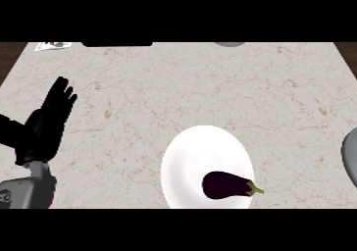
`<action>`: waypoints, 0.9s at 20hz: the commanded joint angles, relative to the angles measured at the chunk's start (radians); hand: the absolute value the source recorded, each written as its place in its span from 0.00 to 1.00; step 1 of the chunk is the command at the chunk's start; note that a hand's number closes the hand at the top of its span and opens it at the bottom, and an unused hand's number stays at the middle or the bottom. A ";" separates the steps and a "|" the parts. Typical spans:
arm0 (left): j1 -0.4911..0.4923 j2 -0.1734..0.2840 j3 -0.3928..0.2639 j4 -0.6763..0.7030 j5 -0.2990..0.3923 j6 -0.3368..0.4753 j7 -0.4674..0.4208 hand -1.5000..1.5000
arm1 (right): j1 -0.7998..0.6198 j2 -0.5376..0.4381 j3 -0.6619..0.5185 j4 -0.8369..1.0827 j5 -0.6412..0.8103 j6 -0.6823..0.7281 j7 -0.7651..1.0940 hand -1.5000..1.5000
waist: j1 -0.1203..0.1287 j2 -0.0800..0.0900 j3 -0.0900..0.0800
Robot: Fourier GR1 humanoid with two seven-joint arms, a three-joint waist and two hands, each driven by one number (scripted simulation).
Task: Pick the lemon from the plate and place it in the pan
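At the far left I see my left hand (47,120) raised beside the counter (210,83) edge, fingers (62,93) straight and slightly spread, pointing up and holding nothing; I read that as a parked pose, kept out of the way so it can't knock anything. Its grey forearm comes in from the lower left corner. Moving right, the marble top is bare until the white plate (192,157), which sits near the lower middle, within easy reach of either arm. On the plate's lower right part lies a dark purple eggplant (226,185) with a green stem pointing right. The task names a lemon, but I see no lemon anywhere; the eggplant is the only thing on the plate, so I take it as the item to be moved. It lies on its side, which should let fingers close across its body from above. Further right, at the frame's edge and well apart from the plate, a grey curved rim shows: most likely the pan (353,157), mostly cut off. My right hand is not in view, so I can't report its fingers. Along the far edge I make out a dark object and a grey one, too clipped to identify. Nothing has been grasped yet; the pick is still ahead.
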State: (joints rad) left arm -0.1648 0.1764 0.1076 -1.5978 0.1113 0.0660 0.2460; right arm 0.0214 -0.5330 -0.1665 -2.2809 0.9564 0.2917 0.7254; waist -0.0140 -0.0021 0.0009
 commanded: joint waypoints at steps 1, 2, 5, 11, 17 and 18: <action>-0.030 -0.014 -0.008 0.032 -0.023 0.019 -0.008 0.50 | -0.024 -0.033 -0.222 0.137 -0.143 -0.064 -0.155 1.00 | 0.004 0.002 0.000; 0.013 -0.009 -0.002 -0.005 -0.006 0.000 -0.021 0.50 | 0.074 -0.038 -0.303 0.147 -0.190 -0.093 -0.236 1.00 | -0.005 -0.001 0.001; -0.001 -0.022 -0.007 0.042 -0.007 -0.002 -0.025 0.50 | 0.104 -0.030 -0.395 0.265 -0.211 -0.173 -0.364 1.00 | -0.003 0.001 0.000; 0.005 -0.007 -0.019 -0.051 0.002 -0.014 0.041 0.50 | -0.005 -0.068 -0.415 0.685 -0.236 -0.301 -0.633 1.00 | 0.026 0.004 0.001; -0.011 -0.006 0.008 0.052 0.002 -0.037 -0.054 0.50 | -0.037 -0.063 -0.417 1.011 -0.270 -0.402 -0.930 1.00 | 0.023 0.007 0.001; -0.011 -0.017 -0.009 0.027 -0.008 -0.020 -0.022 0.50 | -0.031 -0.072 -0.436 1.085 -0.270 -0.442 -1.006 1.00 | 0.023 0.006 0.001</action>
State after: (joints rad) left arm -0.1680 0.1652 0.1018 -1.5872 0.1064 0.0472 0.2338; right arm 0.0122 -0.6046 -0.5941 -1.4204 0.6898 -0.0570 -0.0911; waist 0.0050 0.0027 0.0015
